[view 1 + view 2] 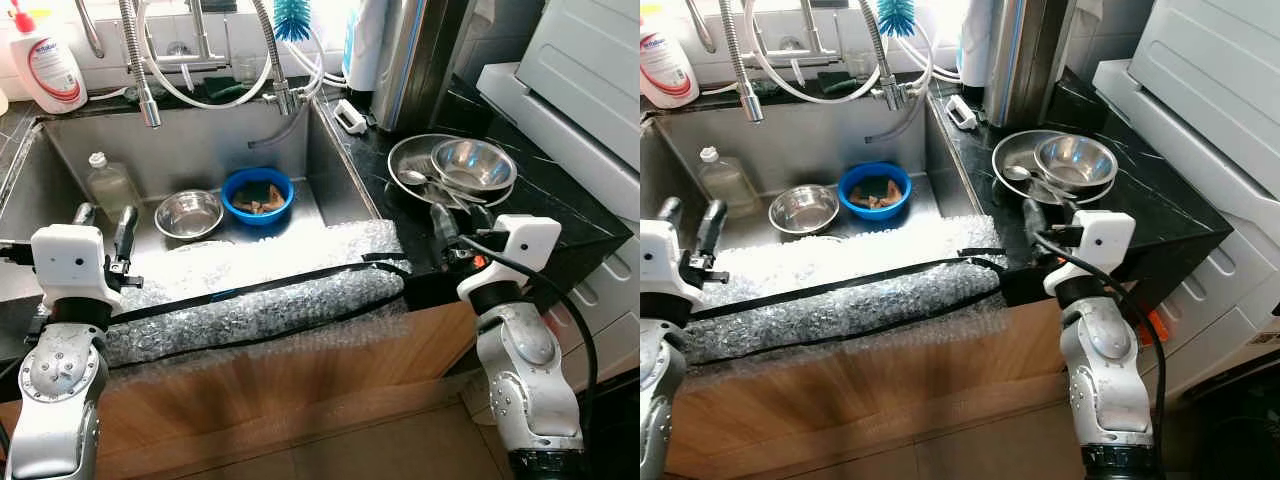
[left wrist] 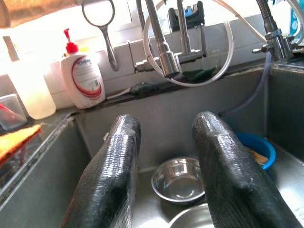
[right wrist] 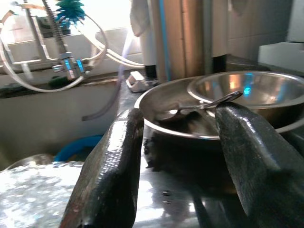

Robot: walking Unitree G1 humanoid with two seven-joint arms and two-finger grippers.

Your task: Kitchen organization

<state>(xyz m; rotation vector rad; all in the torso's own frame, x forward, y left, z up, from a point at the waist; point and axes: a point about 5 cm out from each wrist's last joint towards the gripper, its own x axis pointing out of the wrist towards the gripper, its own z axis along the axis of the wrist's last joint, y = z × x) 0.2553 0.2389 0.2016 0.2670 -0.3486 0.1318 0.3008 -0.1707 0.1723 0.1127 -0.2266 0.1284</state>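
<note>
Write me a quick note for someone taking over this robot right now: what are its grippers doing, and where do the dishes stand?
Left gripper: open, empty, over the sink's left front edge.
Right gripper: open, empty, above the counter, facing the steel plate.
In the sink: a small steel bowl, a blue bowl with scraps, a clear bottle.
On the plate: a steel bowl and spoon.
Done: nothing apparent. Left: probably sorting all the dishes.

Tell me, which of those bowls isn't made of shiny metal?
The round blue plastic bowl in the steel sink. Beside it sits a small shiny steel bowl, and another steel bowl rests on the black counter; only this one is coloured.
</note>
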